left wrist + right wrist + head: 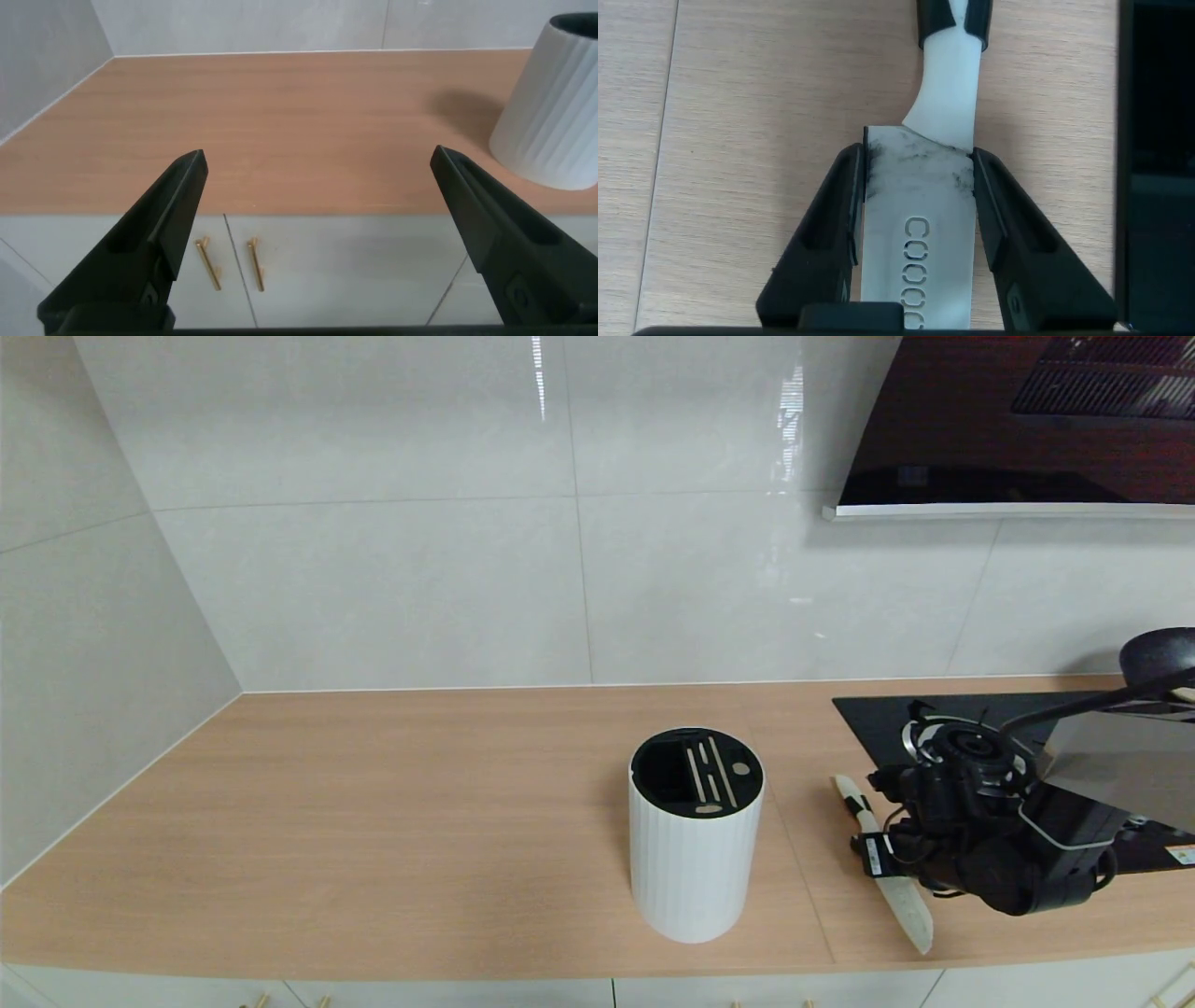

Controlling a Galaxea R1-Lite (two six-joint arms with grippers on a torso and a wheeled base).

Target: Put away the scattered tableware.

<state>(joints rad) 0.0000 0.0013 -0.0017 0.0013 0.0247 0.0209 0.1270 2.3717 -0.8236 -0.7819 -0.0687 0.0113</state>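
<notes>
Nothing is stowed yet: the right claw [920, 157] pinches the white knife [920, 210] on the surface [420, 821] (left claw [318, 157] spread), knife block [695, 859] empty

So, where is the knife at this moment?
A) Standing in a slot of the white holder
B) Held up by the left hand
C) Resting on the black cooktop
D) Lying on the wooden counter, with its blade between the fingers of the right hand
D: the knife lies flat on the wooden counter, and the right hand closes on both sides of its blade.
</notes>
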